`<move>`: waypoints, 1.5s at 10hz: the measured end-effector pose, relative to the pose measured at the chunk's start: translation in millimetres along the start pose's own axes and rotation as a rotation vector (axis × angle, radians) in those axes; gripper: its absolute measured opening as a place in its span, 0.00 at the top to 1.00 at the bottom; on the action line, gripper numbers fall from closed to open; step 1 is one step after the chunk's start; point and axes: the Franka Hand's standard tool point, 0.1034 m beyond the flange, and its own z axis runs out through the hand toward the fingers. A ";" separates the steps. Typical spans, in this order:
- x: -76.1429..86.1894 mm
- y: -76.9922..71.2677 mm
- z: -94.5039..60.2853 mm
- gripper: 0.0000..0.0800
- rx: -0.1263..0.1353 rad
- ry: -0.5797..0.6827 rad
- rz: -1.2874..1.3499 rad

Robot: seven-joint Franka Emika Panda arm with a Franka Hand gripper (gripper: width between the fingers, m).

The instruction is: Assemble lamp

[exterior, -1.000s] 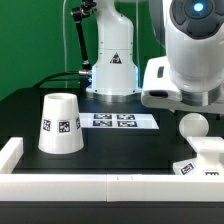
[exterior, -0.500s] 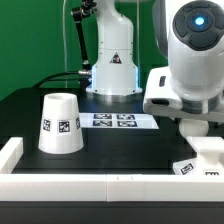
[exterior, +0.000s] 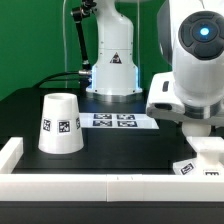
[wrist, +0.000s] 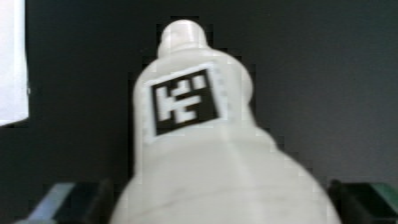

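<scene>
The white bulb [wrist: 199, 140] fills the wrist view, lying with its narrow neck pointing away and a square tag on its side. My gripper [wrist: 214, 203] is open, and its dark fingers [wrist: 71, 200] stand on either side of the bulb's wide end. In the exterior view my gripper [exterior: 194, 128] is low over the table at the right and the bulb still shows just under it. The flat square base [exterior: 206, 158] lies just in front of it. The cone shade [exterior: 60, 124] stands wide end down at the exterior view's left, far from the gripper.
The marker board [exterior: 125, 121] lies on the black table between the shade and the gripper. A low white wall [exterior: 100, 186] runs along the front edge and the left side. My own arm's base [exterior: 112, 65] stands at the back.
My arm has come down over the bulb. The bulb showed beside the base a second ago and still shows just under the gripper in the exterior view.
</scene>
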 end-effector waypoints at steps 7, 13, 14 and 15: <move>4.1 9.1 -38.9 0.28 0.026 0.012 -0.047; 17.5 8.1 -103.9 0.28 0.082 0.151 -0.064; 17.7 6.5 -106.8 0.28 0.092 0.237 -0.064; 15.5 7.4 -108.4 0.28 0.091 0.300 -0.078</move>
